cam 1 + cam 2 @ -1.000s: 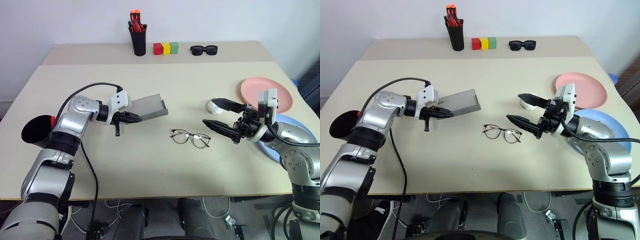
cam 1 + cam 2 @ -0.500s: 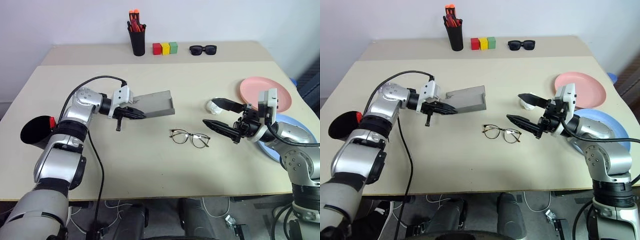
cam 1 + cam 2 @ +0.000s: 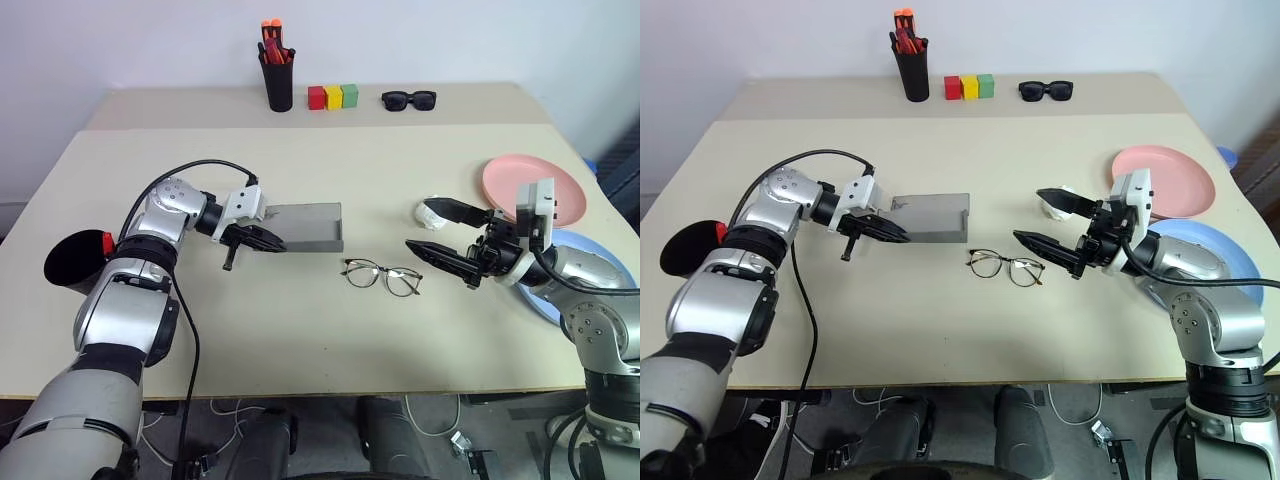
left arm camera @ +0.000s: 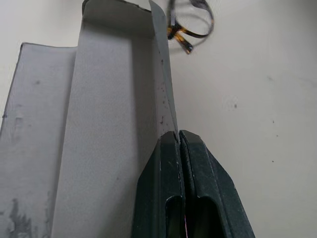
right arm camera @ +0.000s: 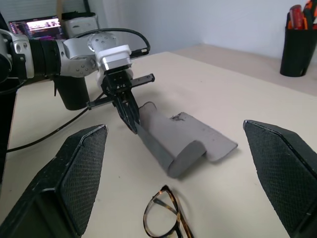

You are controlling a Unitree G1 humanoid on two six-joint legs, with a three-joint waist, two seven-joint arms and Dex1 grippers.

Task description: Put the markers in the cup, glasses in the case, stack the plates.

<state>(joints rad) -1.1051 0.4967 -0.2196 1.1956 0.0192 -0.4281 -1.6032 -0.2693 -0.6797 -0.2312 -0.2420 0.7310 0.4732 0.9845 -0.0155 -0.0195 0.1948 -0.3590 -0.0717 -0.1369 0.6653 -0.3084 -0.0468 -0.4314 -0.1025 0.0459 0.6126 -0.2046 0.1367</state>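
We've got the left gripper pinched on a thin wall of the open grey fabric glasses case, mid-table. Thin wire-framed spectacles lie just beside it; they look light and bendy, so grab the bridge. Right gripper jaws wide apart, holding nothing.

No readable text, label, brand, number or sign is showing anywhere. A screen is glowing in the background of the right wrist view, but its content is appearing too small to read.
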